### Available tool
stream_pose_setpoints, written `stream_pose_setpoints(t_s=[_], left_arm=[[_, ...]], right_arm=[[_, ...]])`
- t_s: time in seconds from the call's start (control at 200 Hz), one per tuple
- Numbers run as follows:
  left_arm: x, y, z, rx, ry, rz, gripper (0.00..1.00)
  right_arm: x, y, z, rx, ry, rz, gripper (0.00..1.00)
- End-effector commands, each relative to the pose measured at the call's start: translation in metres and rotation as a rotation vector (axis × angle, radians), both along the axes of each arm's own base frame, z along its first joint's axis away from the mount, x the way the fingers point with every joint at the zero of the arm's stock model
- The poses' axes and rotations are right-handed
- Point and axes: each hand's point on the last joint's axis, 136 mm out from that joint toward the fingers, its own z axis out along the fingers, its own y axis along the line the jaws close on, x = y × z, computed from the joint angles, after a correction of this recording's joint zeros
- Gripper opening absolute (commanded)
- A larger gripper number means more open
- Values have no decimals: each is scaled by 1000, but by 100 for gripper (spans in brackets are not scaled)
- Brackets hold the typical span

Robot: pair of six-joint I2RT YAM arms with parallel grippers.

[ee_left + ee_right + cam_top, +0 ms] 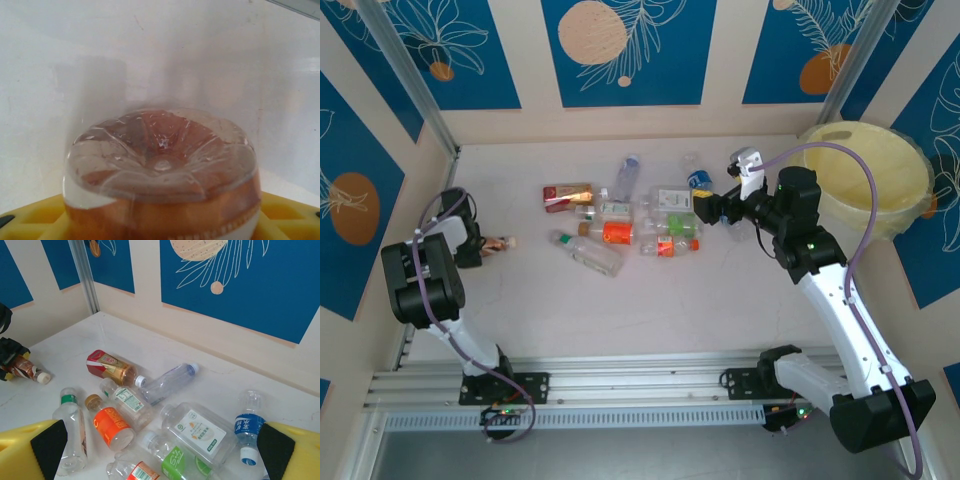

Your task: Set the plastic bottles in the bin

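1. At the far right corner of the table (pixel 650 310) sits the bin (pixel 905 160). What I can see of its inside is plain pale yellow wall and floor.
2. The main pile of plastic bottles (pixel 640 215) lies on its side mid-table, well left of the bin.
3. In the pile I can pick out:
   - a red-label bottle (pixel 107 367)
   - a clear one with a pale cap (pixel 170 382)
   - an orange-label bottle (pixel 112 427)
   - a green-capped clear bottle (pixel 72 430)
   - a squat white-label bottle (pixel 197 432)
   - a green-label bottle (pixel 172 460)
   - a blue-label bottle (pixel 248 425)
4. One copper-red bottle (pixel 500 243) is apart from the pile, at the left side of the table.
5. The right gripper (pixel 705 208) is at the pile's right edge, between pile and bin.
   - From the right wrist camera its yellow fingers (pixel 30 450) sit at the two bottom corners, spread wide.
   - The white-label, green-label and blue-label bottles lie below and ahead of the gap.
   - I can't see either finger touching a bottle, and it holds nothing.
6. The left gripper (pixel 485 247) is closing on the copper-red bottle.
   - The white cap (pixel 512 241) points right, toward the pile.
   - From the left wrist camera the bottle's clear moulded base (pixel 162 160) faces the lens.
   - The copper label band is below the base, and the yellow fingers (pixel 287 215) are at both sides.
   - The jaws are still closing on the bottle.
   - I can't tell whether the bottle is resting on the table or lifted off it.
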Motion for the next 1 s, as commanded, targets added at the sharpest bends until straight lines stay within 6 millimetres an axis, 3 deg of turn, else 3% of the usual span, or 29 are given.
stream_pose_setpoints(t_s=[0.0, 0.15, 0.33, 0.505, 0.68, 0.82, 0.995], left_arm=[[-6, 9, 5, 48, 18, -4, 55], [-6, 10, 3, 68, -3, -27, 44], [14, 6, 14, 135, -144, -169, 43], [32, -7, 53, 233, -207, -445, 36], [29, -23, 95, 297, -227, -604, 31], [32, -67, 142, 326, -321, -779, 31], [42, -158, 200, 316, -524, -1081, 31]], right_arm=[[-2, 0, 8, -27, -27, 0, 100], [-2, 1, 7, -27, -29, 3, 100], [-3, 4, 5, -26, -26, 13, 100], [5, -1, -1, -7, -10, -41, 100], [7, 4, -9, 38, 36, -27, 100], [12, 14, -19, 134, 114, -12, 100], [20, 25, -52, 199, 312, -38, 100]])
